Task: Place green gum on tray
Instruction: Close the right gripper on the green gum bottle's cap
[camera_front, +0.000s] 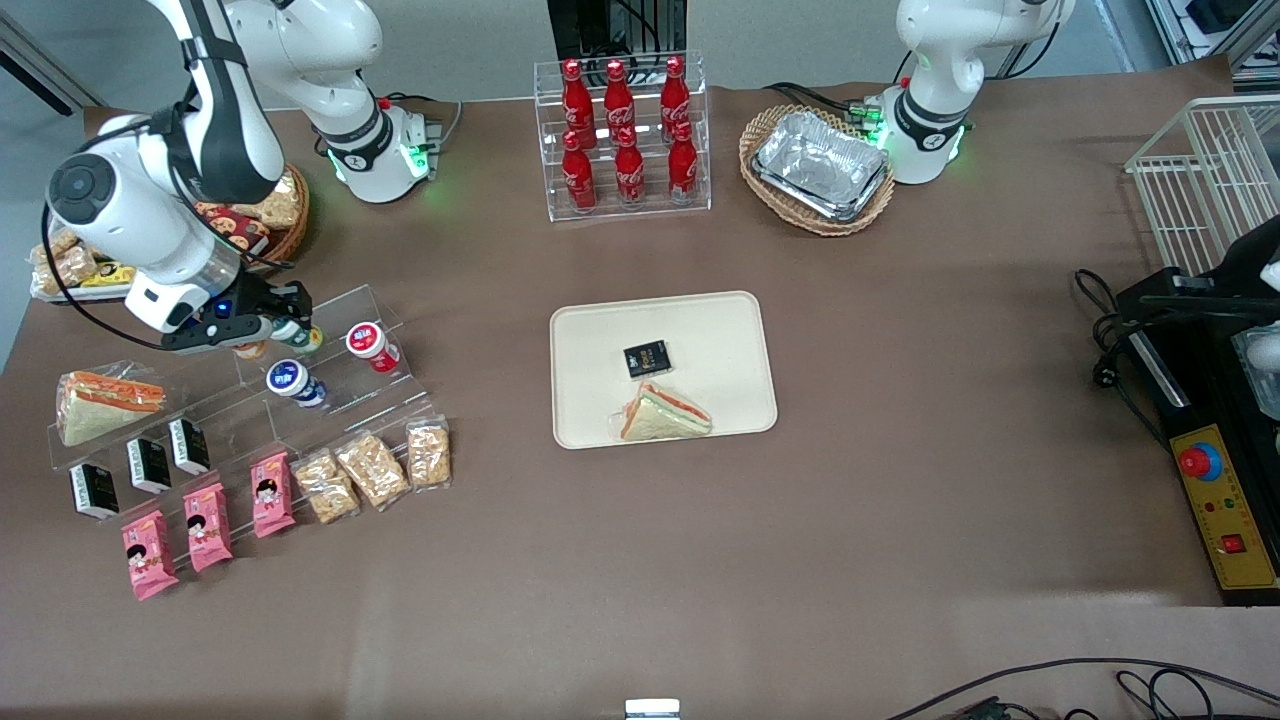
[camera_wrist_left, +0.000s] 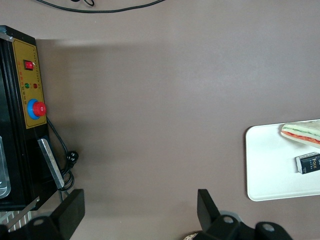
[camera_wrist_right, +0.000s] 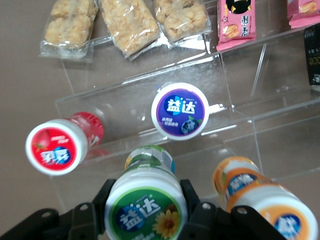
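Observation:
My gripper (camera_front: 290, 318) is over the top step of the clear acrylic stand (camera_front: 330, 390), at the working arm's end of the table. It is shut on the green gum (camera_wrist_right: 146, 202), its fingers (camera_wrist_right: 102, 200) pressed against both sides of the green-labelled lid. In the front view the green gum (camera_front: 298, 335) shows just under the fingers. The cream tray (camera_front: 590, 400) lies at the table's middle, toward the parked arm from the stand. It holds a wrapped sandwich (camera_front: 663, 413) and a small black packet (camera_front: 647, 359).
An orange-lidded canister (camera_wrist_right: 262, 197) lies close beside the green gum. A blue-lidded canister (camera_wrist_right: 180, 111) and a red-lidded one (camera_wrist_right: 57, 146) sit on the stand's middle step. Snack packets (camera_front: 370, 470), pink packets and a sandwich (camera_front: 100, 405) fill the stand. A cola bottle rack (camera_front: 622, 135) and foil trays (camera_front: 820, 165) stand farther back.

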